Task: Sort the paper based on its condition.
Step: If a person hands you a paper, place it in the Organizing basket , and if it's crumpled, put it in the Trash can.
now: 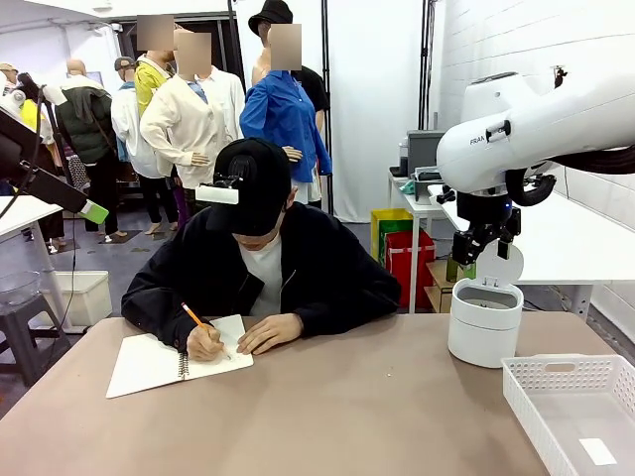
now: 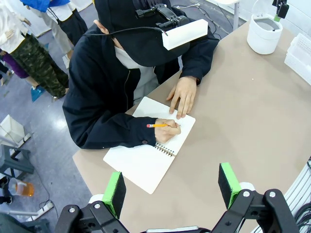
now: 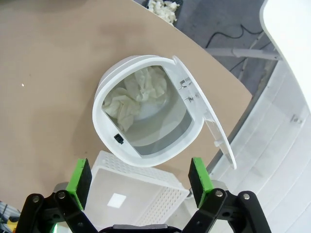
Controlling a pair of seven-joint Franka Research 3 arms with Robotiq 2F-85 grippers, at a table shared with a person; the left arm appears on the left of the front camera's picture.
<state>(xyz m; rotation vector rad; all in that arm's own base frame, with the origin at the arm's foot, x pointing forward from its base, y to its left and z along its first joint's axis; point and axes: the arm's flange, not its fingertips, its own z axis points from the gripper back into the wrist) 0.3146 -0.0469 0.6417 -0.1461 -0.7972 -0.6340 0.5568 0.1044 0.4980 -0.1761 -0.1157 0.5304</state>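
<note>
The paper as a loose sheet is out of view. A person at the far side writes with an orange pencil (image 1: 193, 317) in a white spiral notebook (image 1: 149, 362) (image 2: 141, 165), with one hand flat on the right page. My left gripper (image 2: 171, 189) hangs open and empty high above the table's left end, looking down on the notebook. One of its fingers (image 1: 94, 210) shows at the upper left. My right gripper (image 1: 481, 260) (image 3: 140, 177) stands open and empty above the white bin (image 1: 484, 322) (image 3: 99, 97). The bin's lid (image 3: 209, 121) is flipped up, and a crumpled white wad (image 3: 133, 97) lies inside.
A white perforated tray (image 1: 566, 365) (image 3: 146, 189) stands at the table's near right corner, beside the bin, with a small white patch on its floor. The brown tabletop (image 1: 347, 416) between the notebook and the bin is bare. Tables and boxes stand behind the person.
</note>
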